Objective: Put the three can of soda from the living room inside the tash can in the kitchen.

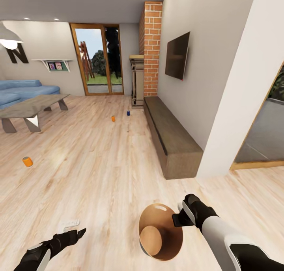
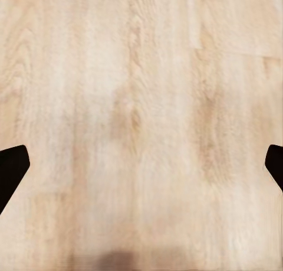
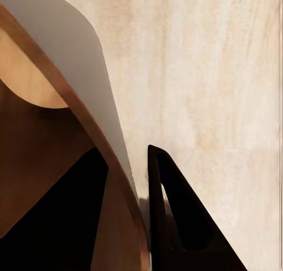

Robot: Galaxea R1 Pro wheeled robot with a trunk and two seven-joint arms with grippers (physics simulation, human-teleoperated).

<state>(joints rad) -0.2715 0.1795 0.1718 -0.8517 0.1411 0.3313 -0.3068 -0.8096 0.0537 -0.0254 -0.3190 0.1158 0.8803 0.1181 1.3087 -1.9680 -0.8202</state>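
I hold the tash can, coppery inside, low over the wood floor, with my right gripper shut on its rim. In the right wrist view the pale outer wall of the tash can runs between the fingers of the right gripper, one finger inside and one outside. Three cans of soda lie on the living room floor ahead: an orange one upright at the left, another orange one upright further off, and a blue one beside it. My left gripper hangs open over bare floor, its fingertips wide apart.
A low table and a blue sofa stand at the left. A long dark cabinet runs along the right wall under the TV, up to the brick fireplace. A white wall corner stands at the right.
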